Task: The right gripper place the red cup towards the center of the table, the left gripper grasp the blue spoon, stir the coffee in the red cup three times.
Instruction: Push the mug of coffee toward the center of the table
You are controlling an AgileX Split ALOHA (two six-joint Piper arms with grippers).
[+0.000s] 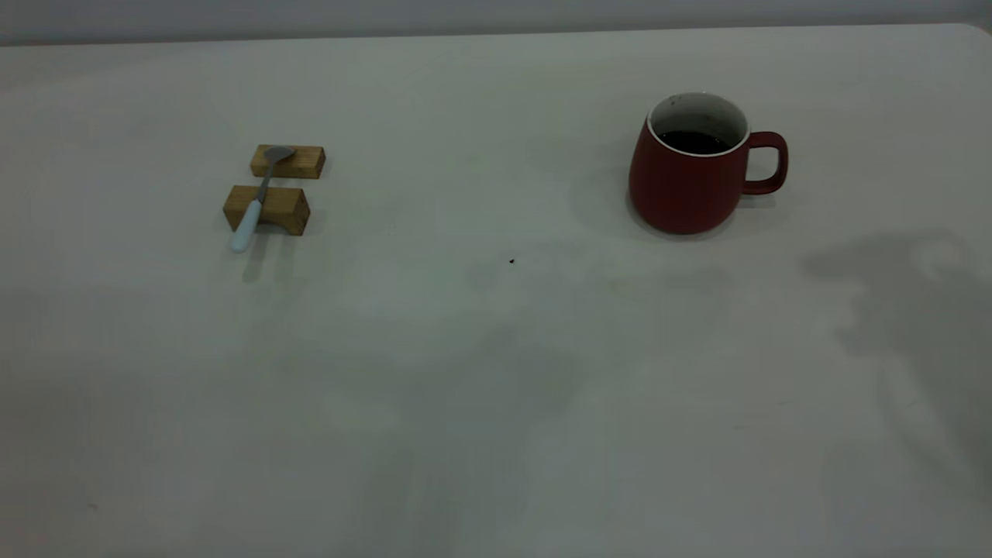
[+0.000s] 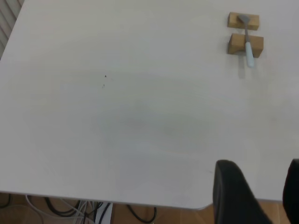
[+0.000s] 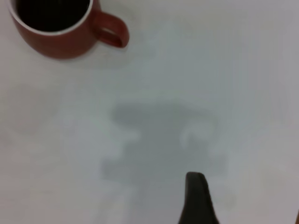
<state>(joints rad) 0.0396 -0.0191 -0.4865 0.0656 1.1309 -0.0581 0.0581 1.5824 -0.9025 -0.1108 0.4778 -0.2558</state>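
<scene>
My right gripper (image 3: 243,205) above table (image 1: 496,387), empty, finger spread unclear. Red cup (image 1: 686,178) far right: heavy, glazed-slick, coffee (image 1: 694,142) sloshes; take handle (image 1: 767,163), hold level.

- I'm seeing the red cup (image 1: 688,182) standing upright at the table's (image 1: 480,387) right, holding coffee (image 1: 694,142).
- The blue spoon (image 1: 256,201) is lying across two blocks (image 1: 267,208), far left.

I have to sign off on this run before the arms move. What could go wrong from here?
The red cup holds coffee, so a jerky slide toward the table centre could slosh it out. The blue spoon lies bridged across two wooden blocks; the left gripper might knock it off or shift a block. The cup's handle faces away from centre, which may complicate the grasp.
</scene>
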